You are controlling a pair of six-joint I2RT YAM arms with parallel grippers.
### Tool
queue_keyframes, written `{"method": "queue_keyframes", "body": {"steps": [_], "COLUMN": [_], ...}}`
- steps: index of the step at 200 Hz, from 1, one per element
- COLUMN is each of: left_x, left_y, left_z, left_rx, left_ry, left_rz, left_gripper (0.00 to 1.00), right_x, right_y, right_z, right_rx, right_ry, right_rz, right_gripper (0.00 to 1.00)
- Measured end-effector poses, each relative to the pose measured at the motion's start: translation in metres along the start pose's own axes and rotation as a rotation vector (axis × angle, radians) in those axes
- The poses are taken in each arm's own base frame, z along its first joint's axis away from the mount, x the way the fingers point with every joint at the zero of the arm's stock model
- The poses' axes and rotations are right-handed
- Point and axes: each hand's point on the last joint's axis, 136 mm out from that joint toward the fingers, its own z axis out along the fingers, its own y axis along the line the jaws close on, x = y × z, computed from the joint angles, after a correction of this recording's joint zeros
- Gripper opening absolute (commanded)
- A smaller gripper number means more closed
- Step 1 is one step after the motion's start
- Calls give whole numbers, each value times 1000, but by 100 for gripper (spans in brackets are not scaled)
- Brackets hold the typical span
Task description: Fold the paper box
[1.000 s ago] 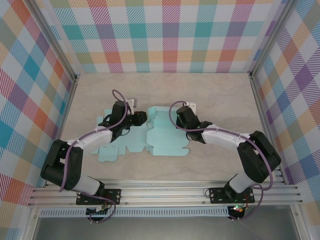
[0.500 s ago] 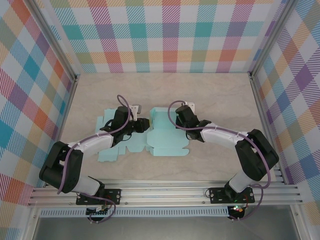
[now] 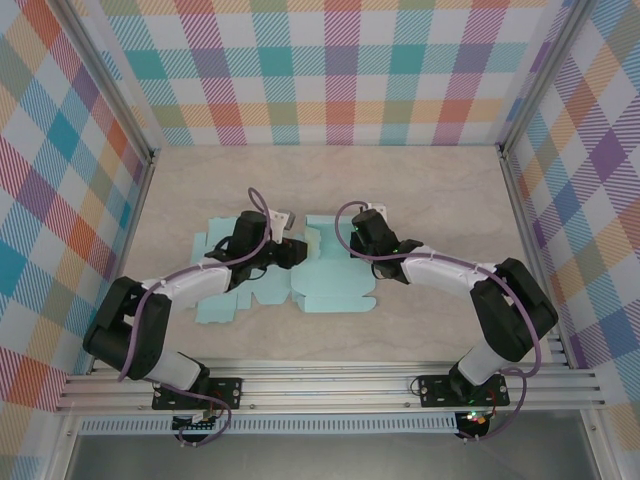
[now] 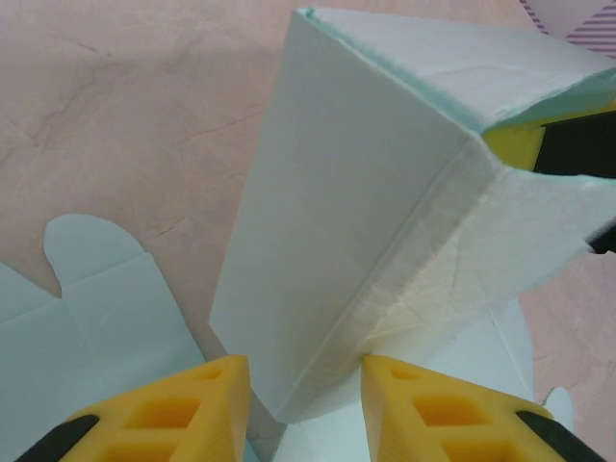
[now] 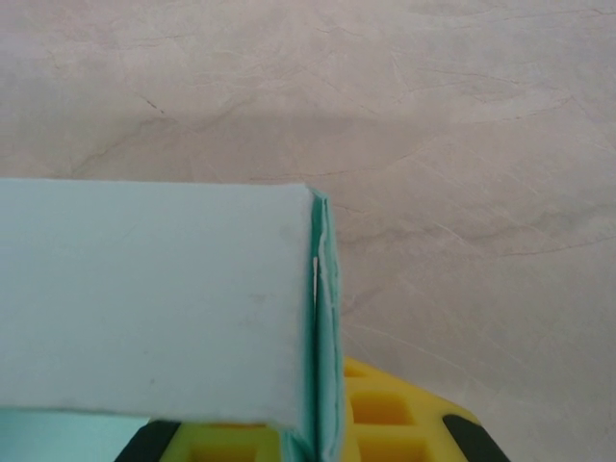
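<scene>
Pale marble-look bench, plaid walls on 3 sides. Teal paper box mid-bench betw. both arms: L portion flat, one wall raised at centre, rest approx. flat. L end effector astride raised wall's lower corner, fingers apart, card just at both; clamped or merely touching: cannot tell. R end effector clenched on doubled card edge of same box.

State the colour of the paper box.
The paper box is light teal, clearest in the top external view.
</scene>
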Motion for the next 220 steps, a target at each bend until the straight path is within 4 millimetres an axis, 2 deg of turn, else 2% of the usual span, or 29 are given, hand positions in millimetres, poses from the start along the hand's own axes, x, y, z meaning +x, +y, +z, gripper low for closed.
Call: {"method": "queue_keyframes", "body": {"steps": [51, 110, 131, 173, 199, 220], "left_x": [-5, -11, -11, -20, -31, -40], "left_y": [-5, 4, 6, 10, 16, 19], "left_z": [2, 7, 10, 10, 5, -1], "left_rx": [13, -60, -120, -305, -429, -519], "left_ry": [-4, -20, -29, -92, -152, -213], "left_rz": [56, 122, 168, 281, 307, 301], "left_gripper": [38, 35, 30, 9, 6, 6], "right_x": [-1, 0, 1, 0, 0, -7], "right_y": [3, 7, 7, 6, 12, 21], "right_z": [0, 0, 0, -2, -4, -8], "right_rx": [-18, -48, -51, -45, -57, -62], "right_ry": [-2, 11, 14, 14, 12, -11], "right_rz": [-4, 2, 2, 28, 50, 69], "right_gripper": [0, 0, 0, 0, 0, 0]}}
